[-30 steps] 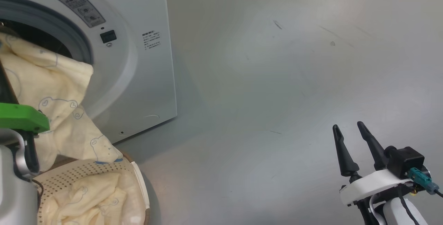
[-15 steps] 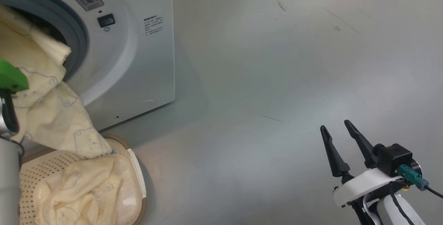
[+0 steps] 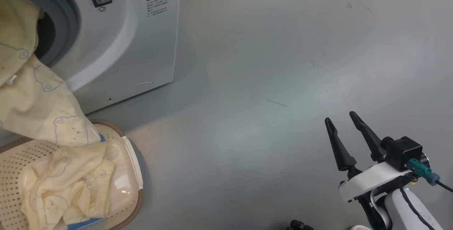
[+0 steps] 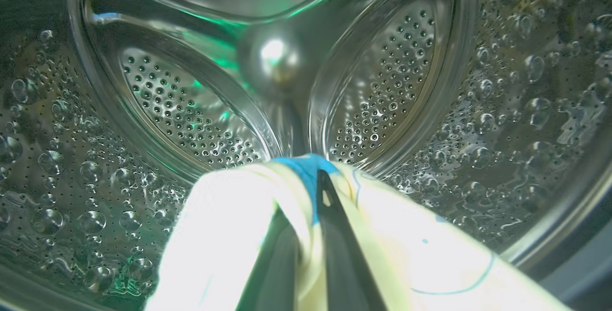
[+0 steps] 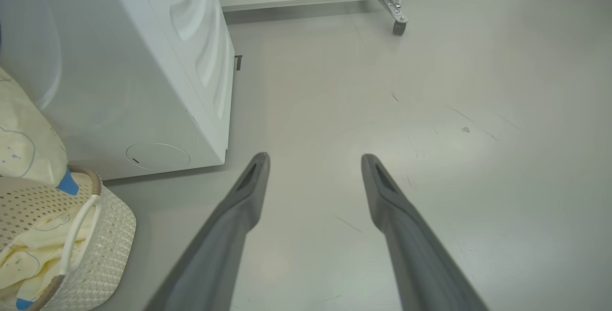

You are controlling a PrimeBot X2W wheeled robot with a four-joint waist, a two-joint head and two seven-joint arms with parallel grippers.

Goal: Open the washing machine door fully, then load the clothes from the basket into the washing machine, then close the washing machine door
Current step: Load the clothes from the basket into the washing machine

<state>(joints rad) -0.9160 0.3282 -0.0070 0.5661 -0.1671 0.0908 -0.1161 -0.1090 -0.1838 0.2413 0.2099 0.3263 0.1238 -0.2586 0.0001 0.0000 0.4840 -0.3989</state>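
A: Head view first. Where's the cloth?
B: One of the clothes (image 3: pixel 39 116) hangs in a long strip from the mouth of the washing machine (image 3: pixel 141 46) down to the basket (image 3: pixel 131 159). Its tail hangs clear above the rest heaped there. The right gripper (image 3: pixel 339 117) hangs well apart over the floor (image 3: pixel 265 116).
A: And the left wrist view?
B: The left gripper (image 4: pixel 306 196) is inside the drum (image 4: pixel 181 110), pinching the blue-trimmed end and pointing at the back wall. I'd say the next move is to let go of the cloth.
A: Right wrist view?
B: Fingers spread wide, holding nothing, aimed at bare floor. The basket sits at that view's lower left. The left arm's plainly nearer.
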